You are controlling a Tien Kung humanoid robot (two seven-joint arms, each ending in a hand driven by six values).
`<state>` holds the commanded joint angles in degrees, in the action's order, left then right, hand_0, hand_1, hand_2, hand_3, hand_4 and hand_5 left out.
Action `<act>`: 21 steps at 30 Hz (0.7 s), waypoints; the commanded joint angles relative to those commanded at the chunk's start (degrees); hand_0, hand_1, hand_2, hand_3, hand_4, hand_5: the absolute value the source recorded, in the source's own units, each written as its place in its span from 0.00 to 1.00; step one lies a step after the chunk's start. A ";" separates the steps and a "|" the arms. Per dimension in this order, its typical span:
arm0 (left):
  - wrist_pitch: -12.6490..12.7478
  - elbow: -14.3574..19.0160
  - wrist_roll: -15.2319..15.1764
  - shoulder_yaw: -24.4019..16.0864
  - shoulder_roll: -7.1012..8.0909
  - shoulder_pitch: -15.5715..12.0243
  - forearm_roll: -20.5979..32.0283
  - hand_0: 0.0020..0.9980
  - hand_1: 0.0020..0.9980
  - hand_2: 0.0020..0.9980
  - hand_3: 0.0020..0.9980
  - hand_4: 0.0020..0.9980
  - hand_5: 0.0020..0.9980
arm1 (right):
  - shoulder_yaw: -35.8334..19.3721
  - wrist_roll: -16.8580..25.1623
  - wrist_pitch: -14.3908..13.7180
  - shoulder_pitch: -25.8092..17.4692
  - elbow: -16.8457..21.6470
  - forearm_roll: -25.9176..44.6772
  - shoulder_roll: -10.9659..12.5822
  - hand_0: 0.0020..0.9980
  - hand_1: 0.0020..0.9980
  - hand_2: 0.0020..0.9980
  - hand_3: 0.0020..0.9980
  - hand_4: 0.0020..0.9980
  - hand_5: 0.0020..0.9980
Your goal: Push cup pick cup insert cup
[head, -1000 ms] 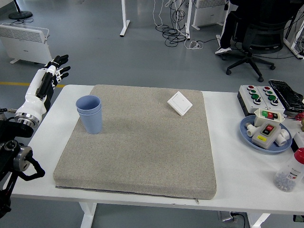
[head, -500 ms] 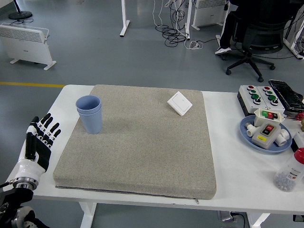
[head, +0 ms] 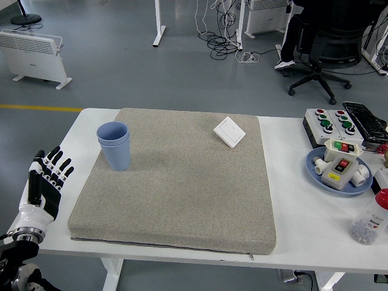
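Two blue cups (head: 114, 145) stand nested one inside the other, upright, near the far left corner of the grey mat (head: 182, 194). My left hand (head: 45, 176) hovers at the table's left edge, well to the left of and nearer than the cups, fingers spread and holding nothing. The right hand is out of the picture.
A white switch plate (head: 230, 131) lies on the mat's far right part. To the right of the mat are a button box (head: 329, 123), a blue plate (head: 318, 171) with small devices, and a clear bottle (head: 370, 219). An office chair (head: 327, 48) stands beyond the table.
My left hand dropped from high beside the table's far left corner down to its near left edge, then shifted slightly left. The cups stayed put.
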<state>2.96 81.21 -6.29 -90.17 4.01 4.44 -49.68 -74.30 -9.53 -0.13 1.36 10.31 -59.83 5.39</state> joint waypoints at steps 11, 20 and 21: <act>-0.10 -0.24 0.30 0.20 0.18 0.12 0.70 0.86 0.88 0.95 0.86 0.60 1.00 | -0.38 0.08 0.06 0.31 0.00 0.01 -0.15 0.69 0.59 0.60 0.55 0.10 0.46; 0.01 -0.21 0.32 0.22 0.12 0.31 0.50 0.86 0.88 0.94 0.86 0.60 1.00 | -0.58 0.15 0.14 0.59 0.00 0.13 -0.19 0.69 0.59 0.60 0.55 0.10 0.46; 0.02 -0.23 0.32 0.22 0.11 0.34 0.47 0.86 0.88 0.94 0.86 0.60 1.00 | -0.60 0.16 0.15 0.61 0.00 0.14 -0.19 0.69 0.59 0.60 0.55 0.10 0.46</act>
<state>2.98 80.98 -5.97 -89.95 4.12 4.77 -49.20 -74.90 -9.37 0.01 1.97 10.31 -59.69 5.19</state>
